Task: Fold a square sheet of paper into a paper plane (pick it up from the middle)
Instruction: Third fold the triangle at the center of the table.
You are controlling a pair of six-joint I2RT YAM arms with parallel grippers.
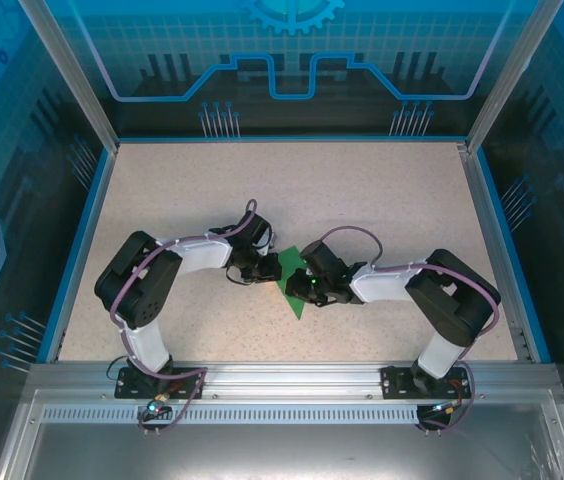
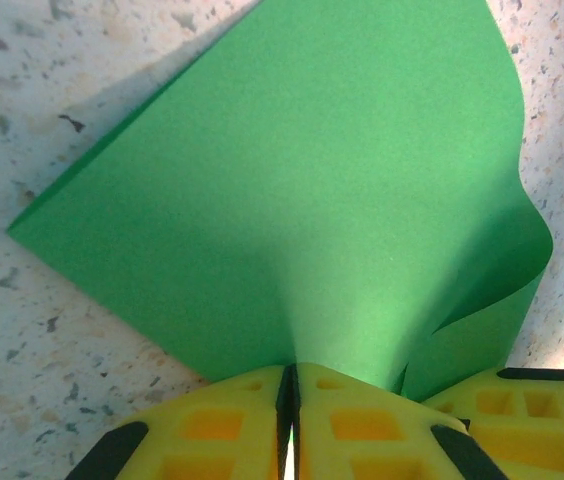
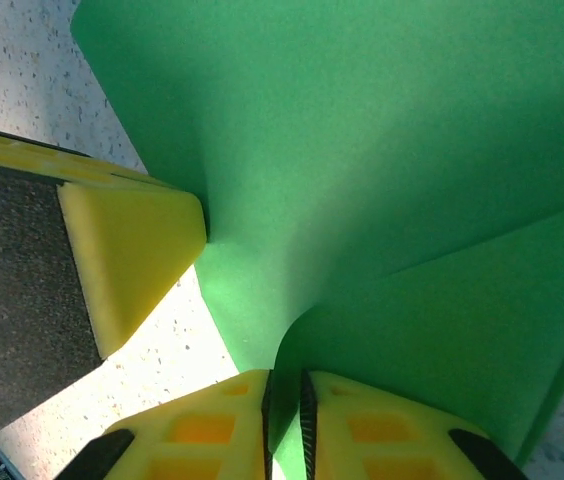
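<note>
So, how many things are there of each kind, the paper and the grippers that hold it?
Paper: 1
Grippers: 2, the left gripper and the right gripper
Total: 3

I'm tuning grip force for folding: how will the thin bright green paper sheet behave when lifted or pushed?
Likely floppy: the thin bright green paper sheet curls over beside the left end effector pinching it. It probably creases easily, since a fold line shows in the right wrist view. Being thin, it may buckle rather than slide if pushed.
</note>
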